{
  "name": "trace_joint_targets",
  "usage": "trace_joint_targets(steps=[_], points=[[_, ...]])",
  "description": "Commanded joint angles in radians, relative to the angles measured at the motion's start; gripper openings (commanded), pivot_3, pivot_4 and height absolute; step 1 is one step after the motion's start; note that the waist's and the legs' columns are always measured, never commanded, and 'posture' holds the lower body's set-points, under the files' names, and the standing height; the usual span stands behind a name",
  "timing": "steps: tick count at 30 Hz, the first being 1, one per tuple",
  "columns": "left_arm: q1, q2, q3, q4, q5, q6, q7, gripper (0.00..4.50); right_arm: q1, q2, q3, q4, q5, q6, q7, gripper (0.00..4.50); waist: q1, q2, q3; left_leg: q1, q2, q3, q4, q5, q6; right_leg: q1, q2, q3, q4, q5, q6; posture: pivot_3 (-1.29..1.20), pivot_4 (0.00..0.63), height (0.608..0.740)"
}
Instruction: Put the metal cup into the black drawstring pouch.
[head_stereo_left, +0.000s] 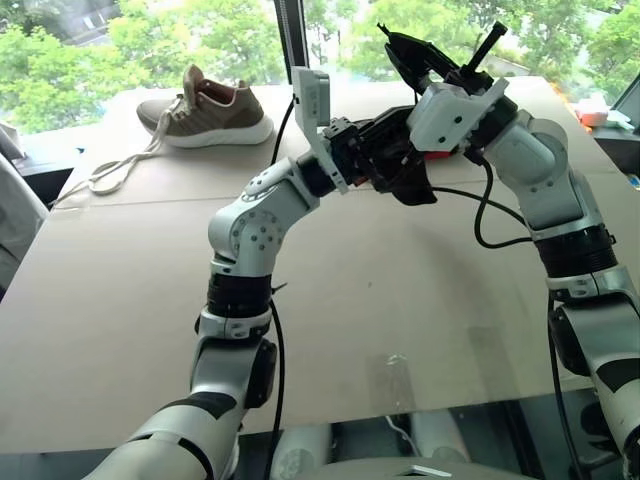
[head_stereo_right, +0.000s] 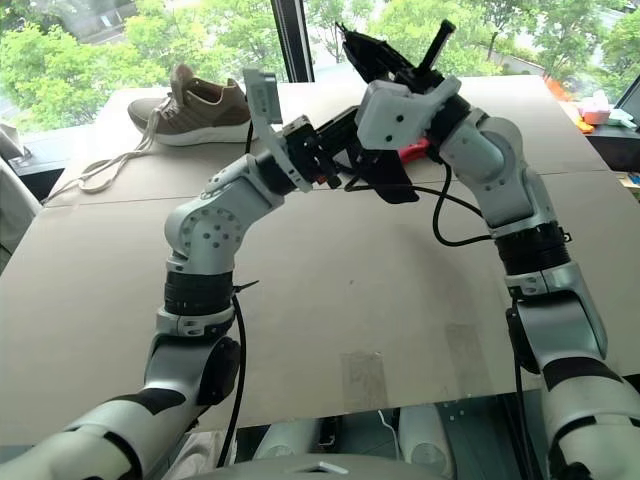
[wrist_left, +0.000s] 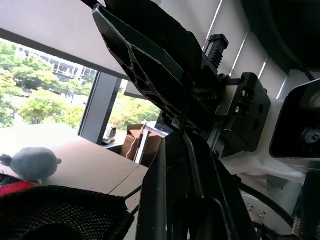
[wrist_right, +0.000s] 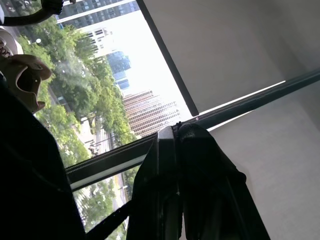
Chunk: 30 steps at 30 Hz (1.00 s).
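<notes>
The black drawstring pouch (head_stereo_left: 408, 176) hangs in the air above the table, between my two raised hands. My left gripper (head_stereo_left: 372, 150) is shut at the pouch's upper edge, and its closed fingertips (wrist_left: 176, 145) meet a thin black cord. That cord runs up to my right gripper (head_stereo_left: 402, 50), which points upward above the pouch and is shut, seemingly on the cord. In the right wrist view the fingers (wrist_right: 172, 150) are pressed together against the window. The pouch's fabric (wrist_left: 60, 215) lies right beside my left fingers. The metal cup is hidden.
A brown sneaker (head_stereo_left: 205, 110) with loose laces lies at the table's far left. A red-edged item (head_stereo_right: 415, 150) shows just behind the pouch. A grey-blue plush (wrist_left: 32, 162) sits on the tabletop (head_stereo_left: 400, 300). Small things (head_stereo_left: 595, 115) lie at the far right edge.
</notes>
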Motion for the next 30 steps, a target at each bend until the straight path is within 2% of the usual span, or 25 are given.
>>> trace_joint_targets(steps=[1, 6, 7, 10, 22, 24, 25, 27, 30], points=[[-0.008, 0.005, -0.039, 0.015, 0.065, -0.033, 0.003, 0.02, -0.032, 0.002, -0.032, -0.065, 0.022, 0.003, -0.007, 0.00, 0.000, 0.000, 0.000, 0.000, 0.000, 0.000, 0.000, 0.000, 0.000, 0.000, 0.000, 0.000, 0.000, 0.000, 0.000, 0.00, 0.150, 0.740], [-0.017, -0.012, -0.022, 0.044, 0.109, -0.095, 0.030, 0.02, -0.026, 0.001, -0.034, -0.066, 0.030, 0.011, -0.002, 0.00, 0.001, 0.000, 0.000, 0.000, 0.000, 0.000, 0.000, 0.000, 0.000, 0.000, 0.000, 0.000, 0.000, 0.000, 0.000, 0.00, 0.150, 0.740], [-0.018, -0.011, -0.026, 0.046, 0.123, -0.108, 0.033, 0.58, -0.025, 0.001, -0.034, -0.067, 0.031, 0.013, -0.001, 0.00, 0.001, 0.000, 0.000, 0.000, 0.000, 0.000, 0.000, 0.000, 0.000, 0.000, 0.000, 0.000, 0.000, 0.000, 0.000, 0.00, 0.150, 0.740], [-0.019, -0.018, -0.033, 0.052, 0.144, -0.121, 0.041, 1.64, -0.025, 0.004, -0.031, -0.073, 0.037, 0.021, 0.004, 0.00, 0.000, 0.000, 0.000, 0.000, 0.000, 0.000, 0.000, 0.000, 0.000, 0.000, 0.000, 0.000, 0.000, 0.000, 0.000, 0.00, 0.150, 0.740], [-0.026, -0.053, -0.009, 0.046, 0.141, -0.138, 0.032, 1.64, -0.005, 0.020, -0.023, -0.113, 0.058, 0.045, 0.040, 0.00, 0.001, 0.000, 0.000, 0.000, 0.000, 0.000, 0.000, 0.000, 0.000, 0.000, 0.000, 0.000, 0.000, 0.000, 0.000, 0.00, 0.150, 0.740], [-0.022, -0.059, -0.003, 0.044, 0.136, -0.145, 0.032, 1.07, -0.004, 0.020, -0.023, -0.114, 0.059, 0.046, 0.043, 0.00, 0.001, 0.000, 0.000, 0.000, 0.000, 0.000, 0.000, 0.000, 0.000, 0.000, 0.000, 0.000, 0.000, 0.000, 0.000, 0.00, 0.150, 0.740], [-0.019, -0.060, -0.002, 0.041, 0.133, -0.145, 0.029, 0.95, -0.004, 0.020, -0.023, -0.114, 0.060, 0.046, 0.045, 0.00, 0.001, 0.000, 0.000, 0.000, 0.000, 0.000, 0.000, 0.000, 0.000, 0.000, 0.000, 0.000, 0.000, 0.000, 0.000, 0.00, 0.150, 0.740], [-0.016, -0.062, 0.000, 0.035, 0.129, -0.145, 0.028, 0.02, -0.004, 0.019, -0.023, -0.114, 0.061, 0.046, 0.047, 0.00, 0.001, 0.000, 0.000, 0.000, 0.000, 0.000, 0.000, 0.000, 0.000, 0.000, 0.000, 0.000, 0.000, 0.000, 0.000, 0.00, 0.150, 0.740], [-0.013, -0.065, 0.003, 0.028, 0.123, -0.145, 0.036, 0.02, -0.003, 0.019, -0.023, -0.111, 0.065, 0.048, 0.052, 0.00, 0.000, 0.000, 0.000, 0.000, 0.000, 0.000, 0.000, 0.000, 0.000, 0.000, 0.000, 0.000, 0.000, 0.000, 0.000, 0.00, 0.150, 0.740]])
